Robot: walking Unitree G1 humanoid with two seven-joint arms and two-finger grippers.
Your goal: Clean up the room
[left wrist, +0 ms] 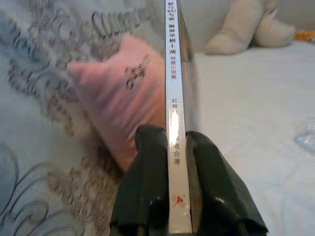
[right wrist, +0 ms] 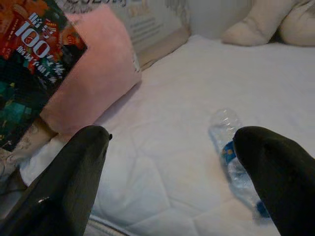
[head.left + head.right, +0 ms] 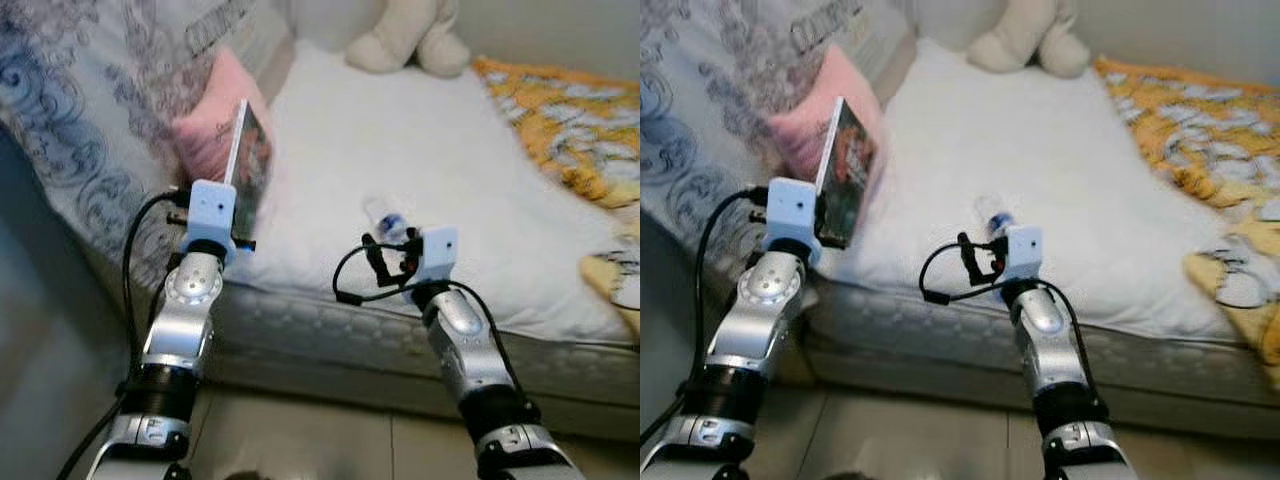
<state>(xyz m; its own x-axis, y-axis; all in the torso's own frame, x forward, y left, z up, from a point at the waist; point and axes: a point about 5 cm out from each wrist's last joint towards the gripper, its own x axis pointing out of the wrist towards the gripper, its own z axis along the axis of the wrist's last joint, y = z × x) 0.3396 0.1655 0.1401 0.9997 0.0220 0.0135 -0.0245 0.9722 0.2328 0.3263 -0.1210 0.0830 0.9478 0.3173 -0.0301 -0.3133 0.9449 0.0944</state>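
White bed (image 3: 400,150) holds a clear bottle (image 2: 231,147): light, slick, crushable, best gripped mid-body. Right gripper (image 2: 177,196) hovers wide open by it; left gripper (image 1: 172,191) pinches a thin, stiff book (image 1: 173,98) by its spine.

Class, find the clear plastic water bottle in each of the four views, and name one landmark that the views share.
Left eye view: water bottle lies on the white mattress, just past the right hand.
Right eye view: same spot.
Left wrist view: a blurred clear shape at the right edge, probably the bottle.
Right wrist view: between the open fingers, near one.
Shared landmark: pink pillow.
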